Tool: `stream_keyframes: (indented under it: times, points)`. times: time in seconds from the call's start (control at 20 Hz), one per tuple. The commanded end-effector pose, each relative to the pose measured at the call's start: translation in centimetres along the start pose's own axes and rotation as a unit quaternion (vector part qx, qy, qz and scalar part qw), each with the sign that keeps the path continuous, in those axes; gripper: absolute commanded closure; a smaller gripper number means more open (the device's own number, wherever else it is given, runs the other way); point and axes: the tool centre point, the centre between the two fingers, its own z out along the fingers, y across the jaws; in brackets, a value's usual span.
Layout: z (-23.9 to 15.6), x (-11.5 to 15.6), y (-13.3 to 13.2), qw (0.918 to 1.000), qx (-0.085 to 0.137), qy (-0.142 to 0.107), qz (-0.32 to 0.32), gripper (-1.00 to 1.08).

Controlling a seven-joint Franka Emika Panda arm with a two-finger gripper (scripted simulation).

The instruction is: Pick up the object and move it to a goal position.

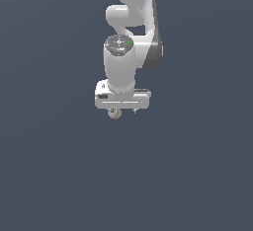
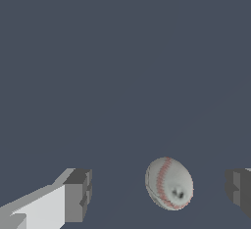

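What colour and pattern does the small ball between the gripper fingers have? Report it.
The small whitish ball has curved red stitching, like a baseball, plus a dark smudge; clearest in the wrist view.

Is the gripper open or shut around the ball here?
Open: in the wrist view the ball sits between the fingers with gaps on both sides.

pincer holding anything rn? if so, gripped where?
Nothing held. The ball sits between the open pincer's fingers, with a gap on each side.
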Motion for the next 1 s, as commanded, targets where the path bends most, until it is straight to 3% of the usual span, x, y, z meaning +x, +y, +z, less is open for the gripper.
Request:
stream_keyframes:
  times: [0.0,0.55,0.95]
  points:
    - [0.1,-0.1,0.1,1.0,0.0,0.0,-0.005,-0.92]
    - [1.8,-1.5,1.3,0.9974,-0.001,0.003,-0.073,-0.92]
    - [3.9,-3.5,2.7,0.9867,-0.003,0.006,-0.163,-0.92]
